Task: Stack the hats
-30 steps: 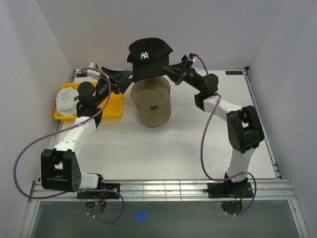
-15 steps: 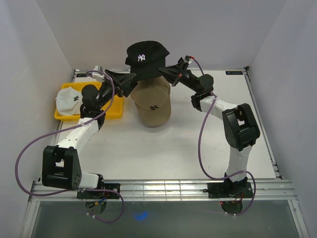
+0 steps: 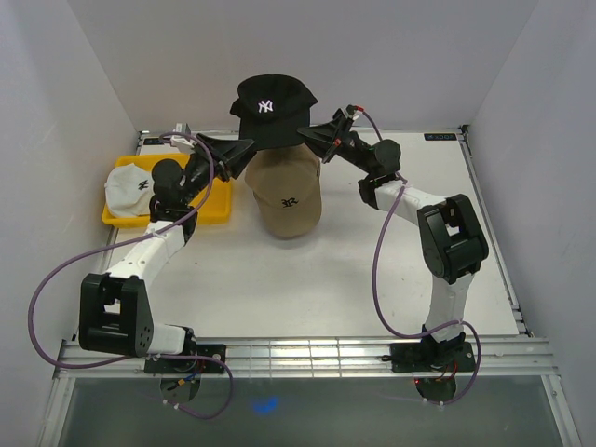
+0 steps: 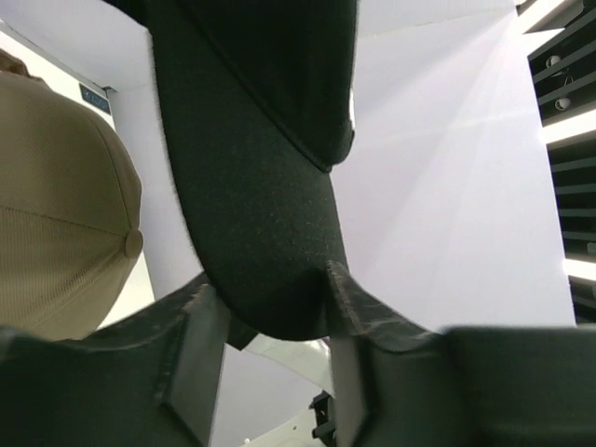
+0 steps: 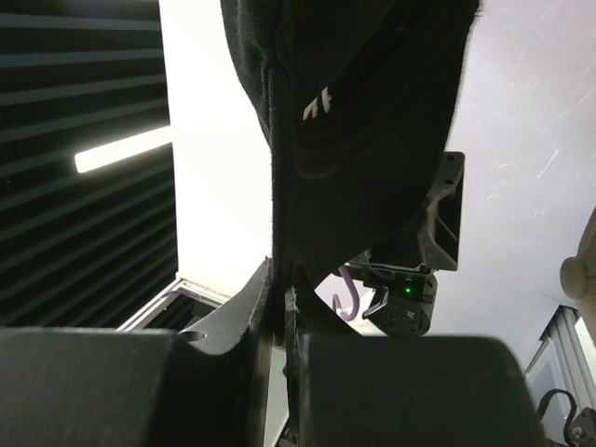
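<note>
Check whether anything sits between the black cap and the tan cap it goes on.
Nothing visible. The right gripper holds the black cap above the tan cap; left wrist view shows no object between them.

My two arms: white shells, black joints.
Left arm (image 3: 140, 256) and right arm (image 3: 414, 198) are white links with chunky black joint housings; a purple cable (image 3: 376, 265) loops behind each gripper's wrist. My left gripper (image 4: 270, 307) has matte black, grainy fingers (image 4: 186, 372); my right gripper (image 5: 279, 279) is black too. Past it, a small green light (image 5: 407, 291) on a black housing.
</note>
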